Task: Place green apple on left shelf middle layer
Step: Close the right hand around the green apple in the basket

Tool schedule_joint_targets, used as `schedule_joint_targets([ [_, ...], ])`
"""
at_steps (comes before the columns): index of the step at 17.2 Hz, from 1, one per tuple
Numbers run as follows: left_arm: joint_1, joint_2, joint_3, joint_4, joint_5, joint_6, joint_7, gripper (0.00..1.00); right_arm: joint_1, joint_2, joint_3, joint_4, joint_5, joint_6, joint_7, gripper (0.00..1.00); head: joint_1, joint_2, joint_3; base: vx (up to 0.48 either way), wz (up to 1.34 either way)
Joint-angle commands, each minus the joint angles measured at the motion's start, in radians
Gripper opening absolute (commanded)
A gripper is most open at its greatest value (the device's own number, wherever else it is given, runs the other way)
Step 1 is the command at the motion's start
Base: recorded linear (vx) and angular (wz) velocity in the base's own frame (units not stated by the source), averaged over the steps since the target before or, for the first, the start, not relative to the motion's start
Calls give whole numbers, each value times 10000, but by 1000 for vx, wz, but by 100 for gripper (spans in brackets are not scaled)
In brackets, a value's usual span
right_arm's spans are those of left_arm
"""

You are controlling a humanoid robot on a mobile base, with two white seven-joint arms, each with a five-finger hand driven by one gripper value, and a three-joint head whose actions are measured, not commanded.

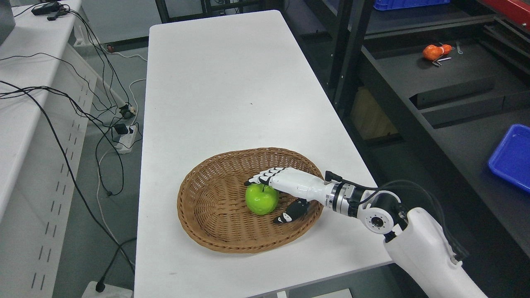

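A: Where was the apple (pixel 261 199)?

B: In the basket (pixel 207 198), a shallow wicker oval on the near half of the white table (pixel 232 82). It sat a little right of the basket's middle, stem up.

A: And the hand?

B: The right hand (pixel 285 188) reached in over the basket's right rim, its arm (pixel 426 244) coming from the lower right. The fingers (pixel 265 178) stretched over the top of the apple, fingertips at or just above the stem. The thumb (pixel 292 212) pointed out lower down, just beside the apple's right side.

A: Was it gripping?

B: No, not closed. The fingers lay fairly straight, the thumb spread well away from them, and the apple sat between the two. Whether the fingers actually touched the skin I couldn't tell.

A: The left hand?

B: Not visible.

A: Anything else around?

B: A white shelf (pixel 25 103) stood to the left of the table, with black cables (pixel 62 136) draped down to a power strip (pixel 123 138) on the floor. To the right stood dark shelving (pixel 434 87) with an orange object (pixel 432 51) on it and a blue tray (pixel 513 157) at the picture's edge.
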Motion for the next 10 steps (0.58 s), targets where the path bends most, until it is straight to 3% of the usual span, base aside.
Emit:
schedule_joint_targets([
  [1,0,175,0,0,-1,-12,-4,100,73,-143,172,117,-79,-235,-161,53,0,0,0,0,0],
  [3,0,175,0,0,-1,-12,-4,100,58,-113,-73,132,-64,-235,-253,49,0,0,0,0,0],
  [6,0,175,0,0,-1,3,-4,100,150,-159,-670,117,-506,-235,-101,3,0,0,0,0,0],
  [10,0,175,0,0,-1,-12,-4,100,334,-128,-2126,-219,-2313,-311,146,1,0,0,0,0,0],
])
